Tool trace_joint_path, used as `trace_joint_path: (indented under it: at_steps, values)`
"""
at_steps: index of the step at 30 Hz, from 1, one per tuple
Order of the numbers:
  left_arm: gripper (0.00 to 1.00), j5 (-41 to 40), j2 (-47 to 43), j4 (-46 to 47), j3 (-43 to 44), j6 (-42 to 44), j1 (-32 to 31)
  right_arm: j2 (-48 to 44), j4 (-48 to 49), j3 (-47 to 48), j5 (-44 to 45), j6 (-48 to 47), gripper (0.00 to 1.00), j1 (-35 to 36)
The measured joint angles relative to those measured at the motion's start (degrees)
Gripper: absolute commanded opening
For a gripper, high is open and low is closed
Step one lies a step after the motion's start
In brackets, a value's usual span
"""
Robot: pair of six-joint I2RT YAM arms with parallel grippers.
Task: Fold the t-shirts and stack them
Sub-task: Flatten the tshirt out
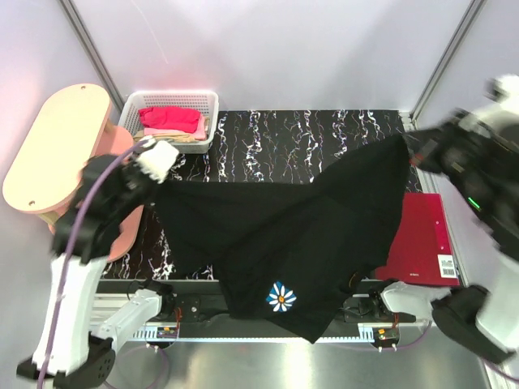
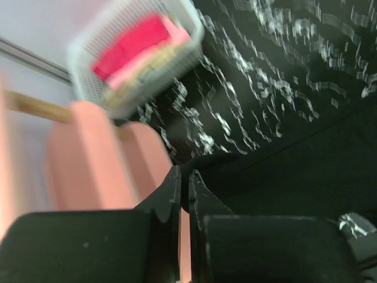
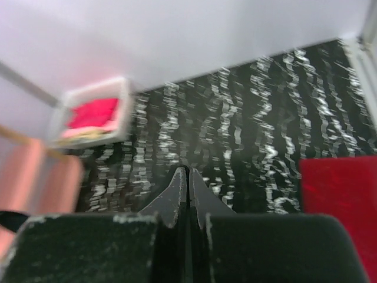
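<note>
Where the black shirt [image 1: 284, 235] is: strung between the two arms and lifted over the worktop [image 1: 268, 138], one corner at each claw, the cloth sagging in the middle.
Its lower edge: drooping past the near edge of the worktop, between the arm bases.
Daisy [image 1: 281, 297]: white and blue, facing up near that low edge.
Left claw [image 1: 154, 180]: fingers pressed together on the shirt's left corner, above the worktop's left side; its wrist view shows the black cloth running off to the right of the tips.
Right claw [image 1: 412, 148]: fingers together on the shirt's right corner, held high near the worktop's far right; the pinched cloth cannot be made out in its own wrist view.
Red folder [image 1: 423, 239]: lying flat on the right side of the worktop, its left edge hidden under the black shirt.
Pink shirt [image 1: 169, 118]: folded in the basket [image 1: 174, 97], on top of paler cloth.
Basket: white mesh, at the far left corner of the worktop.
Blur: both wrist views are smeared.
</note>
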Motion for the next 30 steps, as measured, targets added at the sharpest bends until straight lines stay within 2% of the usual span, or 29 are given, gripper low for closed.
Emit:
trace_joint_path:
  at_steps: [2,5,10,12,15,18,24,28,30]
  values:
    - [0.00,-0.55,3.74,2.93,-4.44,0.59,0.00,6.29,1.05,-0.96,1.22,-1.46,0.00,-1.66]
    - [0.00,-2.34,10.58,8.63,-7.96,2.25,0.00,14.10,4.61,-3.23,-5.40,-1.86,0.00,-11.56]
    - [0.00,-5.60,24.63,18.18,-6.71,5.03,0.02,25.79,9.92,-8.11,-11.93,-1.79,0.00,-22.95]
    - [0.00,-6.84,31.23,20.90,-3.52,5.70,0.04,30.95,10.54,-4.96,-13.73,-1.75,0.00,-24.85]
    - [0.00,-8.72,40.72,23.82,3.52,6.08,0.17,40.48,11.23,5.97,-16.98,-1.25,0.00,-27.26]
    - [0.00,-10.14,46.56,25.49,9.62,5.84,0.31,46.90,11.72,15.10,-21.46,-0.28,0.00,-29.70]
    - [0.00,-10.80,43.30,25.24,11.87,4.39,0.20,44.33,11.87,15.69,-26.14,0.46,0.00,-31.21]
    - [0.00,-10.62,33.53,21.33,12.35,3.17,-1.40,34.80,12.13,11.02,-29.64,0.83,0.00,-31.04]
    - [0.00,-10.93,25.62,19.15,13.07,2.75,-4.15,27.71,12.66,8.41,-31.54,1.38,0.00,-31.06]
